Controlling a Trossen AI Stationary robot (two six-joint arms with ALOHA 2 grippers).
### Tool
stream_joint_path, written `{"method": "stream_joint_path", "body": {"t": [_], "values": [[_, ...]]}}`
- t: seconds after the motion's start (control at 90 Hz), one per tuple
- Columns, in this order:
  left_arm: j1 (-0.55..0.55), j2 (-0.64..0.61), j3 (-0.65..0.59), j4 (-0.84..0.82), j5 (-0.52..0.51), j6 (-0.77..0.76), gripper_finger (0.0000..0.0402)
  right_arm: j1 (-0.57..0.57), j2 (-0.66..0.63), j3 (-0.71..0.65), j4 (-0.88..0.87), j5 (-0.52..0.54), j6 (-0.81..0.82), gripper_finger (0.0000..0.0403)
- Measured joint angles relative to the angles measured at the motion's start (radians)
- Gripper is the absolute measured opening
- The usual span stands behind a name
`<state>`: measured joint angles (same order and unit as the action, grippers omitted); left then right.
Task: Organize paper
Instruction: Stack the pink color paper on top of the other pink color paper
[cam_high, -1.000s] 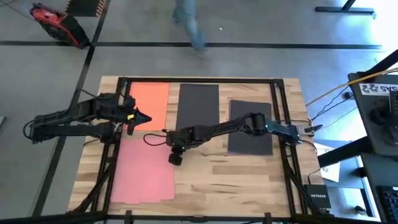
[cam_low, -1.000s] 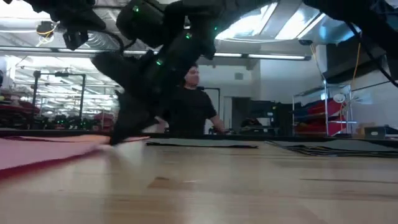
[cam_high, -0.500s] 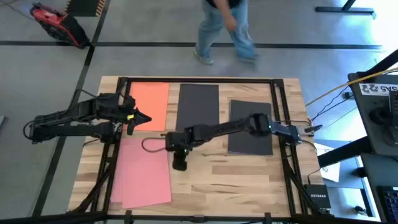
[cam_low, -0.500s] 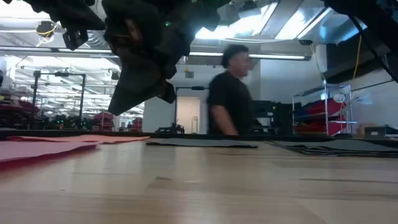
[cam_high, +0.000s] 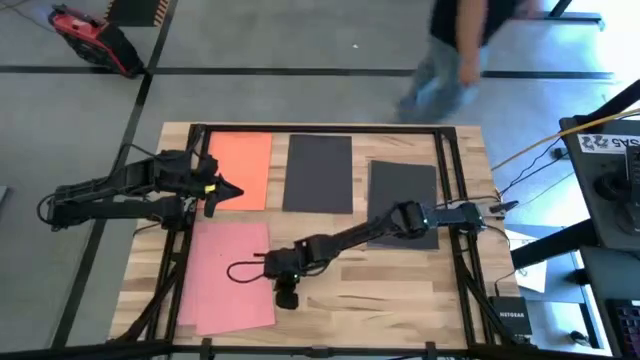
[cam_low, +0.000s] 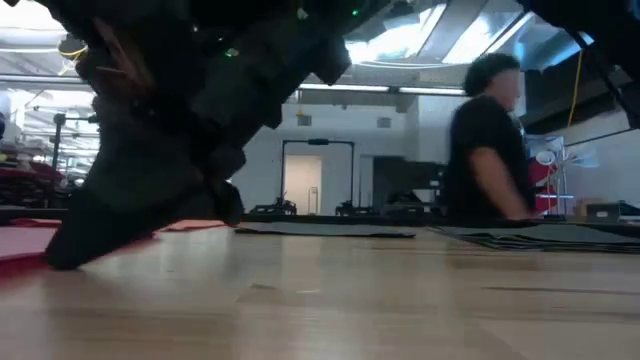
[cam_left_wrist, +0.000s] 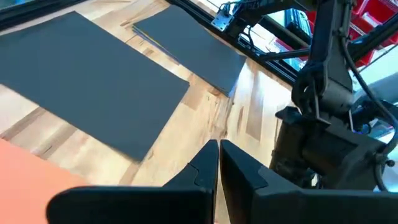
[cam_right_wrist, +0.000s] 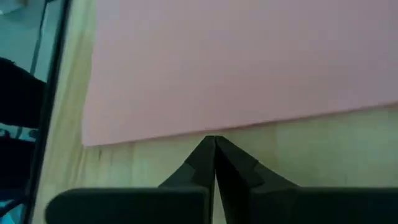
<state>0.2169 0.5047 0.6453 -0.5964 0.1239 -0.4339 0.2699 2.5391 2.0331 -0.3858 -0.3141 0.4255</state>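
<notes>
Pink paper (cam_high: 232, 272) flat on table (cam_high: 400, 285); right end effector (cam_high: 272, 266) closed at edge

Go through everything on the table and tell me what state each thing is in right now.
Left gripper: shut, empty, at the orange sheet's edge.
Right gripper: shut, empty, at the pink sheets' edge.
Orange sheet: flat.
Pink sheets: flat, overlapping, askew.
Black sheets: flat, two separate spots.

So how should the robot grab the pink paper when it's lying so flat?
Probably by an edge. The pink paper lies flat on the table, so its middle gives nothing to pinch. Its right long edge faces the right gripper, whose shut fingertips sit just off that edge on bare wood. Coming in low from that side to nudge under or slide the edge looks best.
</notes>
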Motion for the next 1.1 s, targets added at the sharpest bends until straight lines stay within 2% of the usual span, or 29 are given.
{"method": "stream_joint_path", "body": {"t": [0.311,0.567,0.8,0.933,1.1], "values": [[0.000,0.000,0.000,-0.005,0.000,0.000,0.0000,-0.004,0.016,0.000,0.189,-0.008,0.081,0.0000],[-0.001,0.000,0.000,-0.030,0.000,0.000,0.0000,-0.012,0.014,0.000,0.200,0.008,0.073,0.0000],[-0.023,-0.002,0.001,-0.017,0.046,0.001,0.0000,-0.015,-0.056,0.000,0.110,0.022,-0.015,0.0000],[-0.075,-0.001,0.014,-0.007,0.047,0.019,0.0000,-0.017,-0.106,0.001,-0.015,0.057,-0.075,0.0000],[-0.172,0.009,0.015,-0.020,0.020,0.015,0.0000,-0.017,-0.195,0.000,-0.207,0.171,-0.116,0.0000]]}}
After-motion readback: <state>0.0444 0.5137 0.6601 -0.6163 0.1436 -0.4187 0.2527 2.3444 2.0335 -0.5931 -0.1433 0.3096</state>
